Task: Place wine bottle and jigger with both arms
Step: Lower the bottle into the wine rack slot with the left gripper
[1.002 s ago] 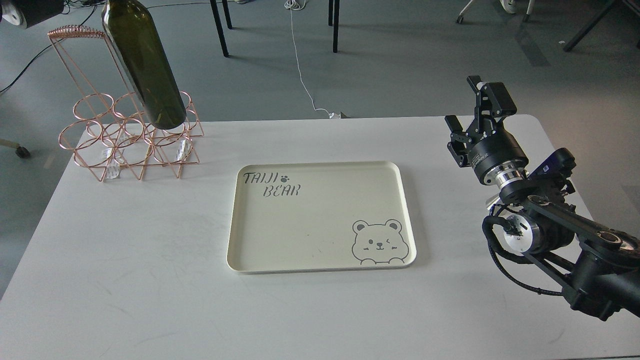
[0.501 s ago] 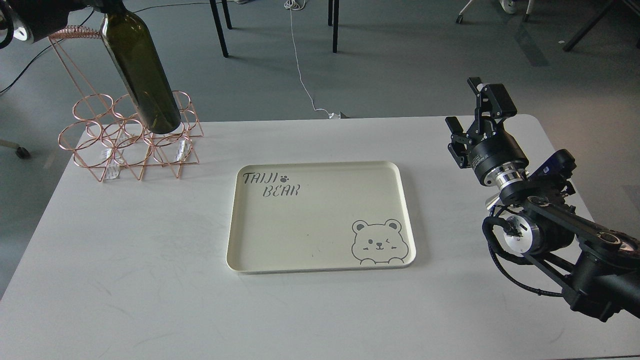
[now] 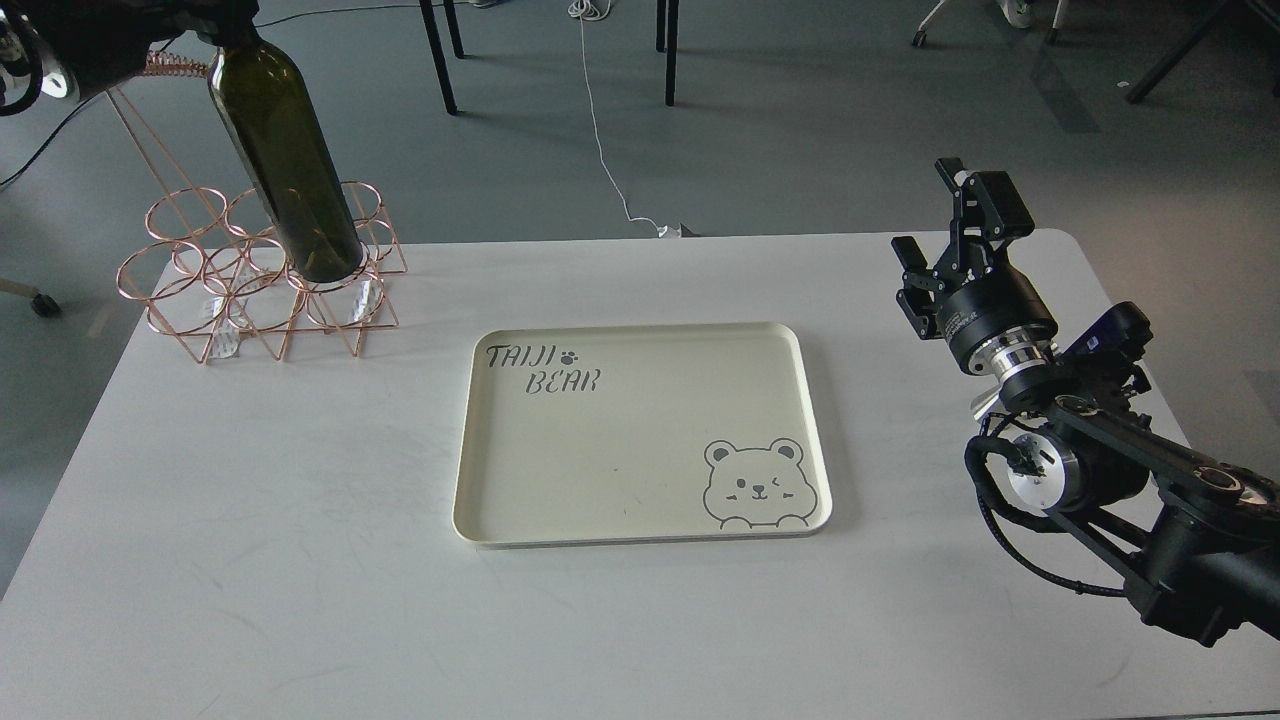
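Observation:
The wine bottle point(image 3: 288, 160) is dark olive-green and leans slightly at the far left. Its base sits in or just above a front ring of the copper wire rack point(image 3: 190, 290). My left gripper point(image 3: 215, 22) is a dark shape at the top left edge, closed around the bottle's neck, which it hides. My right gripper point(image 3: 950, 218) is at the far right above the table, open and empty, with its fingers pointing away from me. The jigger is out of view.
A cream tray point(image 3: 640, 440) printed with "TAIJI BEAR" and a bear face lies at the centre of the white table point(image 3: 250, 560). Chair legs and a white cable stand on the grey floor beyond the table.
The bottle has moved down and a little left and stands more upright, its base now at the rack's ring. My left arm has come further into view at the top left. My right arm has barely moved.

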